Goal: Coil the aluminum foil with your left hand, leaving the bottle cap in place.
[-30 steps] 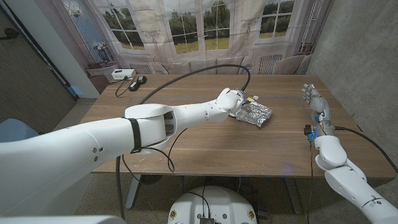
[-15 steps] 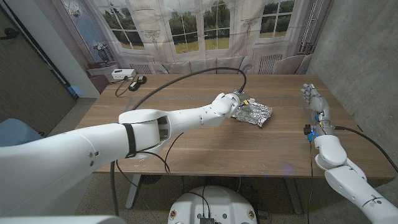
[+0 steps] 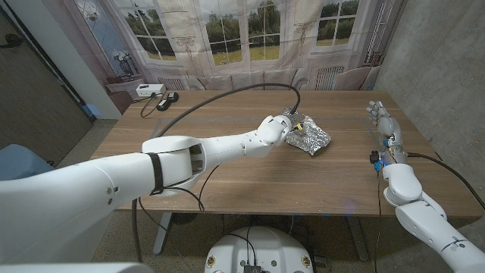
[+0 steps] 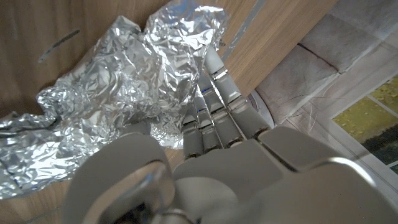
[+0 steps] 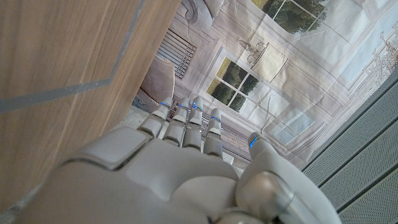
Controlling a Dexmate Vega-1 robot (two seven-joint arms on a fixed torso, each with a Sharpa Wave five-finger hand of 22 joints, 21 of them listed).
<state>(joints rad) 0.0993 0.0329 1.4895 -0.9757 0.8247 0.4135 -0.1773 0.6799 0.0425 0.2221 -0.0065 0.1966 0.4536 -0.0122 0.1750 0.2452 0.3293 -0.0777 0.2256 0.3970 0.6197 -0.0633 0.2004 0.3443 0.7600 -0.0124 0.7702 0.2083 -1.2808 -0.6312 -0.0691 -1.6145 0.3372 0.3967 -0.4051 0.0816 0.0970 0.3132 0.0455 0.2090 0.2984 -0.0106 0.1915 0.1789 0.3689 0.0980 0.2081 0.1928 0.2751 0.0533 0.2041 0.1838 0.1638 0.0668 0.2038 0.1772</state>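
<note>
The crumpled aluminium foil sheet (image 3: 309, 138) lies on the wooden counter (image 3: 250, 174) towards its far right part, its long axis running from the far left down to the near right in the head view; the left hand (image 3: 292, 124) sits at the foil's far-left end, fingers (image 4: 211, 106) laid straight along the creased surface and touching it (whether anything is pinched, I cannot tell). Against a second ago, the left hand has drawn back left and slightly up at the foil's end, and that end looks slightly lifted and bunched; the right hand (image 3: 383, 121) stays edgewise well above the counter near its right rim, fingers straight and apart, grasping nothing.
</note>
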